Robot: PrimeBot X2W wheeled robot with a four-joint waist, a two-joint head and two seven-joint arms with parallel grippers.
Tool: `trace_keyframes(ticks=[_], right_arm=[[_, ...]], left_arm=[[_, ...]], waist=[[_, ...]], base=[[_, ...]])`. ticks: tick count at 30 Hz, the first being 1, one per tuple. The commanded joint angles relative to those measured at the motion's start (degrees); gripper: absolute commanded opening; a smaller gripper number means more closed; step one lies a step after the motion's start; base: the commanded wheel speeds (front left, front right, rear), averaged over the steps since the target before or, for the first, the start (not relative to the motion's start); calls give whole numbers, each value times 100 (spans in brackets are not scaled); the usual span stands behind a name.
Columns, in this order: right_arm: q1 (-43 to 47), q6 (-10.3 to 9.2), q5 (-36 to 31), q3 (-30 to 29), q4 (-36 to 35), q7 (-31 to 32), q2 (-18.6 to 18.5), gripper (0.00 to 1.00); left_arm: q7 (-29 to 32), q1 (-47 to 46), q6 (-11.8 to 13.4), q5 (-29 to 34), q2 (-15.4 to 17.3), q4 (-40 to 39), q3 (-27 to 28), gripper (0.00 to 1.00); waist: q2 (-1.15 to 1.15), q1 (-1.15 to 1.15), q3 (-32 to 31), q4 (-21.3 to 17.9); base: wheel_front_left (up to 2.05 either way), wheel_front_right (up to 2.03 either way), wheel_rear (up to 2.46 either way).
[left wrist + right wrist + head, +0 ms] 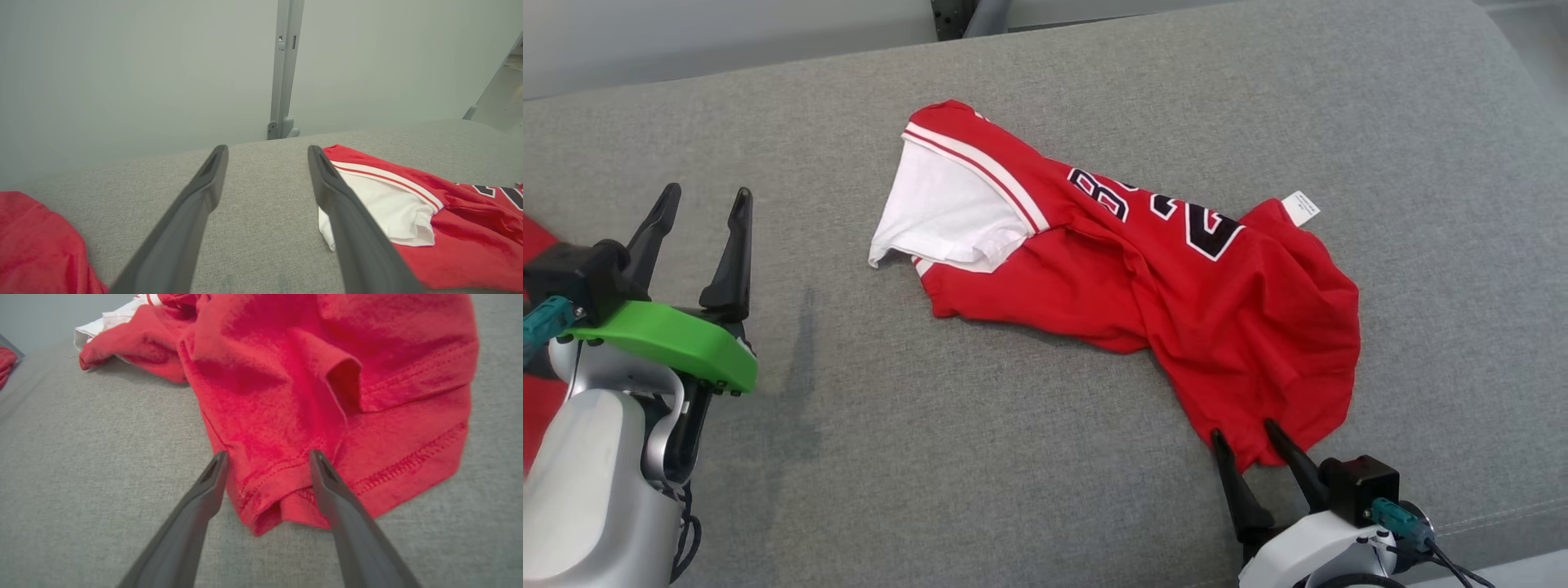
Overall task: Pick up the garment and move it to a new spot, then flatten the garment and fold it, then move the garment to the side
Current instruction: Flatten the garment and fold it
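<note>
Wrinkles run all over the red shirt [1143, 302], which lies in a heap in the middle of the gray cushion [931, 474]. It has black numbers on it, and one end is flipped back so the white inside shows. A small white tag [1301, 207] sticks out at its far edge. The right gripper [1243, 431] is down low at the near end of the shirt. Its two dark fingers are spread wide apart, and the sewn bottom edge of the shirt sits between the tips. They are not squeezing it. The left gripper [707, 193] is off to the left, well away from the shirt, over bare cushion. Its fingers are spread wide too and hold nothing. Another red cloth [538, 408] peeks in at the left edge, close by the left gripper
</note>
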Motion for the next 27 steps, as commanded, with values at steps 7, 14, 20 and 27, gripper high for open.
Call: trace_keyframes(ticks=[7, 14, 20, 27], right_arm=[[-6, -8, -66, -3, -91, -19, -17, 100], [80, -8, -110, 23, -263, 6, -17, 100], [206, -8, -136, 4, -481, 107, -17, 100], [318, -8, -151, 12, -677, 290, -15, 100]], left_arm=[[-134, -229, -13, -85, 67, 318, -95, 100], [-264, -323, -14, -154, 112, 520, -122, 100], [-369, -306, -14, -223, 146, 643, -127, 100], [-454, -338, -14, -275, 166, 745, -132, 100]], waist=[[0, 0, 191, -188], [0, 0, 242, -181], [0, 0, 256, -223], [0, 0, 255, -256]], base=[[0, 0, 0], [0, 0, 0], [0, 0, 0], [0, 0, 0]])
